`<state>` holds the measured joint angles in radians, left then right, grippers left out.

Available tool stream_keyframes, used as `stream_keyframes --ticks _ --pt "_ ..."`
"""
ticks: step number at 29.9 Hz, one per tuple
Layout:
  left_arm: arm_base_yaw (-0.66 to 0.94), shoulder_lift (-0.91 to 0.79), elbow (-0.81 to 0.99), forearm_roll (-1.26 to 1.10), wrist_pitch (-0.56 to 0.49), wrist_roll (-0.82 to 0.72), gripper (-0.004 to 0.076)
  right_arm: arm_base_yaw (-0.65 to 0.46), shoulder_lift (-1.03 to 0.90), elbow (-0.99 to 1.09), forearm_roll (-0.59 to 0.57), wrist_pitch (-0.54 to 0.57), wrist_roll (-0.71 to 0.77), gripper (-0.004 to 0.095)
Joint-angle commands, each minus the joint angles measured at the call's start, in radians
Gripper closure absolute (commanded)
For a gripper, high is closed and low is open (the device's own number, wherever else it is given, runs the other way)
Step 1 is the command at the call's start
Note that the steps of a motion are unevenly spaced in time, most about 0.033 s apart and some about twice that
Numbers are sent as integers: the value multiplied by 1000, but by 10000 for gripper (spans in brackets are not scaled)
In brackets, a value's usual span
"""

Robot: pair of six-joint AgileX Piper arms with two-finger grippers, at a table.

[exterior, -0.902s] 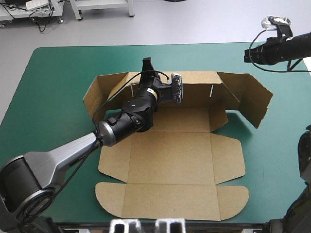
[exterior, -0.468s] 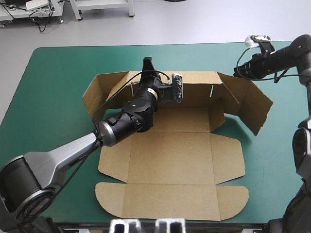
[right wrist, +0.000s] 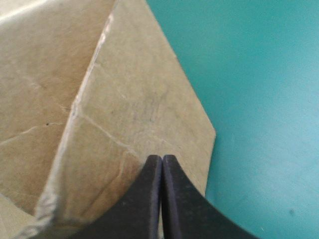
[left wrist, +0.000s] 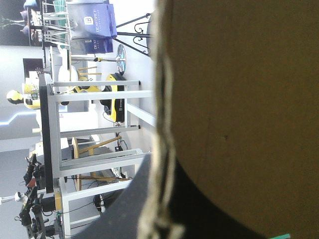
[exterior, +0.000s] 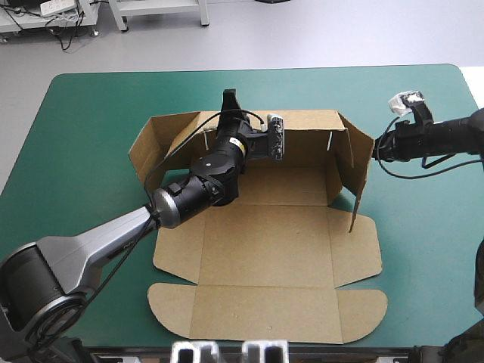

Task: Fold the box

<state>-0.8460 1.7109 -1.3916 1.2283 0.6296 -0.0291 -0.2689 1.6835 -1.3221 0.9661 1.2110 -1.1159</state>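
On the teal-green tabletop (exterior: pixel 91 121) I see the brown box (exterior: pixel 272 249) lying open mid-table, its back wall (exterior: pixel 302 140) raised. My left jaws pinch that wall's top edge. My right jaws, pressed together, sit against the upright right flap (exterior: pixel 361 170).

The box (exterior: pixel 280 249) is plain brown board, unprinted, the same brown on base, walls and flaps. Its creases and cut edges show as paler lines. The worktop (exterior: pixel 91 121) cover is an even teal-green with no pattern. The right gripper (right wrist: pixel 162 158) has 2 black fingers (right wrist: pixel 142 204). The left gripper (left wrist: pixel 162 209) shows black on both sides of the board's pale frayed edge.
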Motion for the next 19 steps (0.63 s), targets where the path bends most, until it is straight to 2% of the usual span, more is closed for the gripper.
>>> stream_keyframes --ticks 1,3,8,10,16,19 --pt "-4 -54 -27 39 15 -22 734 -6 -43 91 225 -31 -201 931" --pt "-4 -54 -27 39 30 -22 734 -6 -47 132 252 -20 -257 930" --pt "-4 -54 -27 39 53 -20 734 -6 -79 140 90 -37 -232 892" --pt "-4 -54 -27 39 49 -20 734 -6 -96 140 65 -46 -213 830" --pt "-4 -54 -27 39 40 -20 734 -6 -121 138 32 -1 -286 522" --pt "-4 -54 -27 39 48 -20 734 -4 -121 138 31 15 -326 457"
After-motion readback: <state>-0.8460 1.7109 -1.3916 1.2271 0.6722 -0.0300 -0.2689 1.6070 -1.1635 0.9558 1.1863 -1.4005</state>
